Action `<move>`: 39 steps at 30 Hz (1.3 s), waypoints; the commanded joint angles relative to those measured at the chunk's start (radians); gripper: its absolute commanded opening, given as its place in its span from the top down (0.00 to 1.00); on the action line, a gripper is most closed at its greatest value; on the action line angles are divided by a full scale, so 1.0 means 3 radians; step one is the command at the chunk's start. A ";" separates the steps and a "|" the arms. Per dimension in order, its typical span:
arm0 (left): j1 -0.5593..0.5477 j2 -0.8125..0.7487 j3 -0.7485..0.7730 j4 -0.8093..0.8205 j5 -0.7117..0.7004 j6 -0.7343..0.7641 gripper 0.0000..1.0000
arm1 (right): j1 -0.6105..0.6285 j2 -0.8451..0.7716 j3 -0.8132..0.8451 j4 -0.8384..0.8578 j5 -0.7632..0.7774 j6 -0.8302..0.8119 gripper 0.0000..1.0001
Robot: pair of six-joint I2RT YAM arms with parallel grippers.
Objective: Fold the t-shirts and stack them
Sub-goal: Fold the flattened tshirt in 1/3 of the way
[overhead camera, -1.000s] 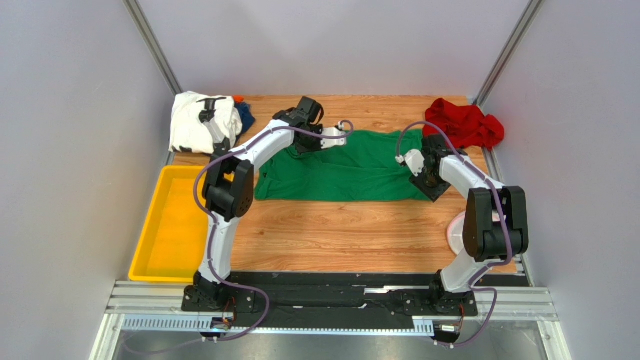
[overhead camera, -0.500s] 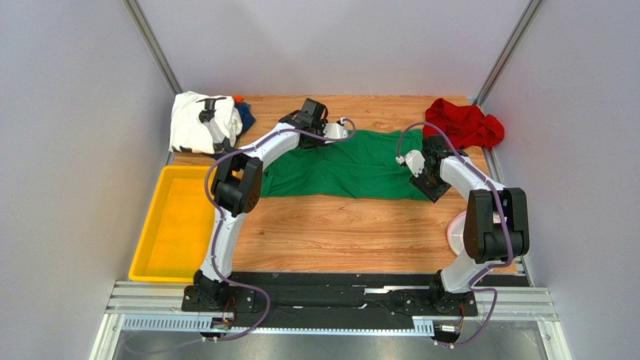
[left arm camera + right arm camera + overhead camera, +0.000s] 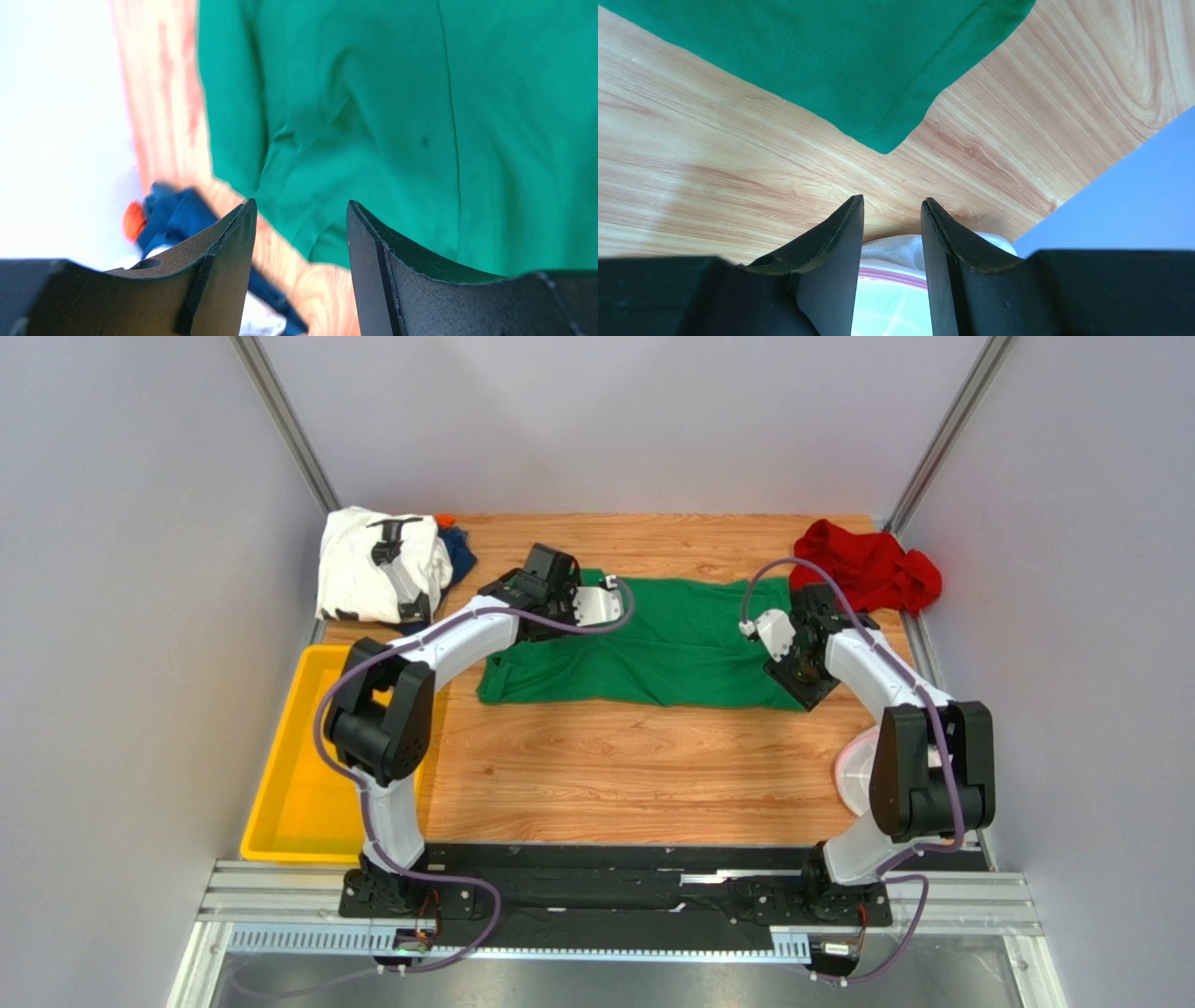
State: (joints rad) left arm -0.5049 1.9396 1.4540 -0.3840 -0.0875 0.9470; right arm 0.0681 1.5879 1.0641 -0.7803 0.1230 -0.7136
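Observation:
The bright green t-shirt (image 3: 659,647) lies spread flat across the middle of the table. My left gripper (image 3: 606,599) hovers over its upper left part, open and empty; the left wrist view shows green cloth (image 3: 393,105) beyond the fingertips (image 3: 242,217). My right gripper (image 3: 800,672) stands open and empty at the shirt's right edge, just short of a green corner (image 3: 882,136). A white printed t-shirt (image 3: 362,563) and a dark blue one (image 3: 459,555) are bunched at the back left. The red t-shirt (image 3: 863,567) is crumpled at the back right.
A yellow tray (image 3: 326,756) stands along the left edge. The round white-and-pink mesh basket (image 3: 856,763) sits at the right edge beside the right arm, and shows between the right fingers (image 3: 892,287). Grey walls close in on three sides.
My left gripper has opened, let go of the green shirt and drawn back to the left. The shirt's upper left part now lies flat. The right arm has barely moved.

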 commanded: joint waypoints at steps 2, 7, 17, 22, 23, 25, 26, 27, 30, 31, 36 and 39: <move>0.0011 -0.0421 -0.0346 0.0125 0.0052 -0.0073 0.41 | 0.0070 -0.0144 0.0160 -0.0058 -0.0083 0.0103 0.60; 0.0011 -0.0585 -0.0617 0.0109 0.0092 -0.0104 0.41 | 0.0126 -0.0068 0.0160 0.0121 -0.0108 0.0134 0.57; 0.0133 -0.0360 -0.0772 0.0232 0.0052 -0.0038 0.42 | 0.0187 0.0392 0.0344 0.0463 -0.0068 0.0154 0.56; 0.0185 -0.0202 -0.0751 0.0247 0.0041 -0.0012 0.43 | 0.0192 0.0602 0.0416 0.0520 -0.0047 0.0124 0.57; 0.0200 -0.0181 -0.0771 0.0252 0.0031 -0.0002 0.43 | 0.0192 0.0638 0.0411 0.0525 -0.0047 0.0113 0.57; 0.0210 -0.0145 -0.0807 0.0267 0.0006 0.0024 0.44 | 0.0187 0.0695 0.0385 0.0545 -0.0027 0.0098 0.57; 0.0210 -0.0150 -0.0848 0.0267 0.0005 0.0029 0.44 | 0.0192 0.0700 0.0339 0.0551 -0.0016 0.0088 0.57; 0.0210 -0.0145 -0.0873 0.0262 -0.0005 0.0044 0.44 | 0.0187 0.0695 0.0304 0.0556 -0.0011 0.0062 0.57; 0.0210 -0.0186 -0.0955 0.0252 -0.0035 0.0080 0.45 | 0.0192 0.0644 0.0186 0.0556 0.0024 0.0011 0.57; 0.0210 -0.0196 -0.0976 0.0227 -0.0030 0.0085 0.45 | 0.0192 0.0633 0.0160 0.0546 0.0025 -0.0004 0.57; 0.0210 -0.0319 -0.1073 0.0073 -0.0061 0.0116 0.46 | 0.0192 0.0511 -0.0013 0.0515 0.0101 -0.0071 0.57; 0.0210 -0.0391 -0.1155 -0.0013 -0.0081 0.0121 0.46 | 0.0187 0.0439 -0.0070 0.0505 0.0127 -0.0106 0.57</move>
State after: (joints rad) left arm -0.4442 1.8713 1.1507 -0.3035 -0.1123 0.9718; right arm 0.1234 1.7599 1.0828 -0.6186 0.1349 -0.7155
